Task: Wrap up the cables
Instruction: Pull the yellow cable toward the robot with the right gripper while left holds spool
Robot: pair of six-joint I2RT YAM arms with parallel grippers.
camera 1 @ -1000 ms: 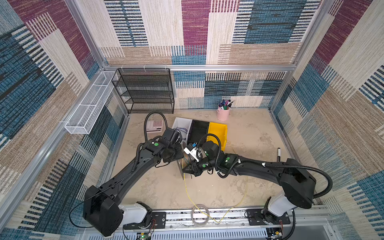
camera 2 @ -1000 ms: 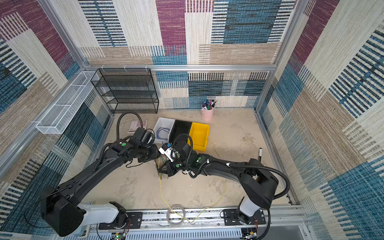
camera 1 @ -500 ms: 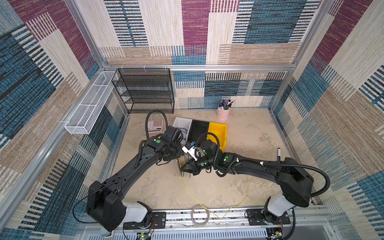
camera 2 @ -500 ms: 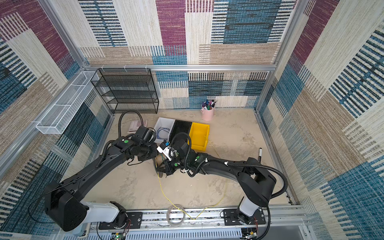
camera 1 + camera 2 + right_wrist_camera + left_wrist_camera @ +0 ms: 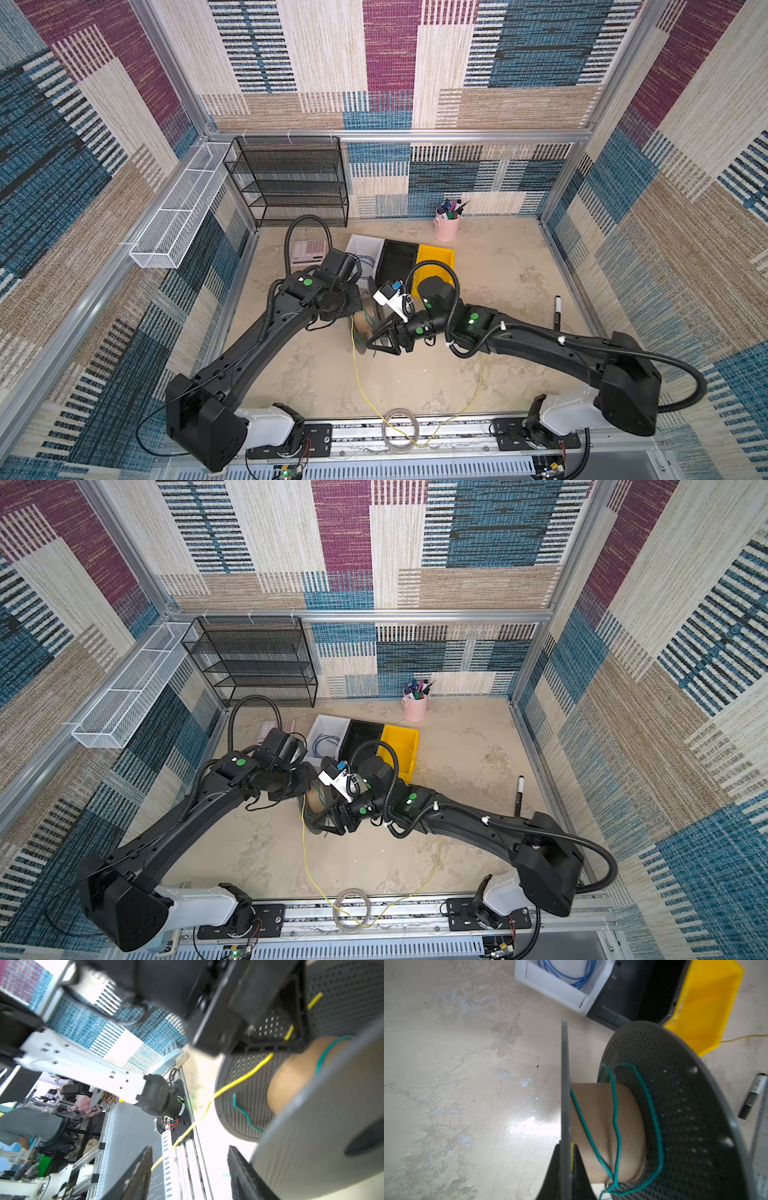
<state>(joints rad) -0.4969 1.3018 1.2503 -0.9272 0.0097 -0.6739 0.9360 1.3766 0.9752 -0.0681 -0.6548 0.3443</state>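
A grey spool (image 5: 366,320) with a cardboard core (image 5: 602,1126) stands on edge mid-table between both arms. My left gripper (image 5: 564,1169) is shut on one thin flange (image 5: 564,1084), with a bit of the yellow cable (image 5: 572,1155) pinched against it. A teal wire (image 5: 616,1126) loops loosely round the core. The yellow cable (image 5: 361,386) (image 5: 307,862) (image 5: 239,1081) trails from the spool to the front rail. My right gripper (image 5: 376,341) (image 5: 190,1174) is open beside the other flange, holding nothing. The blue cable (image 5: 325,744) (image 5: 579,978) lies coiled in the white bin (image 5: 359,245).
Black bin (image 5: 397,262) and yellow bin (image 5: 436,257) sit behind the spool. A pale tubing hoop (image 5: 401,428) lies on the front rail. A black marker (image 5: 557,307) lies right, with a pink pen cup (image 5: 446,226), calculator (image 5: 307,249) and mesh shelf (image 5: 291,183) at the back.
My left gripper has closed on the spool's flange. My right gripper, shut a moment ago, has opened. Both arms shifted only slightly.
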